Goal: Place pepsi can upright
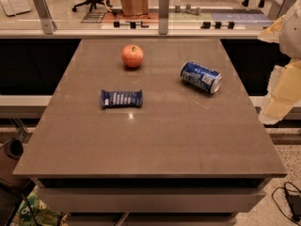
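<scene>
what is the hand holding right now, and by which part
Nothing that can be seen. The hand is at the picture's right edge, beside the table, and the pepsi can lies on its side on it, untouched.

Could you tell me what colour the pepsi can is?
The pepsi can: blue, white markings, camera view; hand at picture's right edge.

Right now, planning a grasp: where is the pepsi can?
The pepsi can lies on its side right of the apple on the table; the gripper hangs beyond its right edge.
</scene>
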Action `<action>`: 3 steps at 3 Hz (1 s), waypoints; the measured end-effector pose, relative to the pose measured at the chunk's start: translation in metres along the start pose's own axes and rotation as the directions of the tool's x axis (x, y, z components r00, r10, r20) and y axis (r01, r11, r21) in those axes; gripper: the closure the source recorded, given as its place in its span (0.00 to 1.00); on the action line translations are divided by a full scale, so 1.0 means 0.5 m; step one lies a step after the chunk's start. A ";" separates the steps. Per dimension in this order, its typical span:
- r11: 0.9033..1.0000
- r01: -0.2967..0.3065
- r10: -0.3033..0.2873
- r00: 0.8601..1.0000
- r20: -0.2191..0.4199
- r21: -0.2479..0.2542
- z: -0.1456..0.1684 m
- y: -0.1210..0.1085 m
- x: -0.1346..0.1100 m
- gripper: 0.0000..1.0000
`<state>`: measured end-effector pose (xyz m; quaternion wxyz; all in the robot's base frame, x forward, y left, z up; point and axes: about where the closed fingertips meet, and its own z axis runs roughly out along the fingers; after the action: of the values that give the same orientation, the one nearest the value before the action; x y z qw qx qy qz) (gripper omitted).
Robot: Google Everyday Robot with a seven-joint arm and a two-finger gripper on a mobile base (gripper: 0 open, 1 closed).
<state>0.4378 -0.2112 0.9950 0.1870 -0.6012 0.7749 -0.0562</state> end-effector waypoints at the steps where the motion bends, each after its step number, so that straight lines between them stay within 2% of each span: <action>1: 1.000 0.001 -0.001 1.000 0.002 0.002 0.000 -0.002 -0.001 0.00; 2: 1.000 -0.028 0.029 0.997 0.070 -0.008 0.011 -0.027 -0.008 0.00; 3: 0.995 -0.082 0.091 0.985 0.148 -0.059 0.039 -0.064 -0.022 0.00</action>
<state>0.4764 -0.2065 0.9896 0.2313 -0.5742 0.7851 0.0182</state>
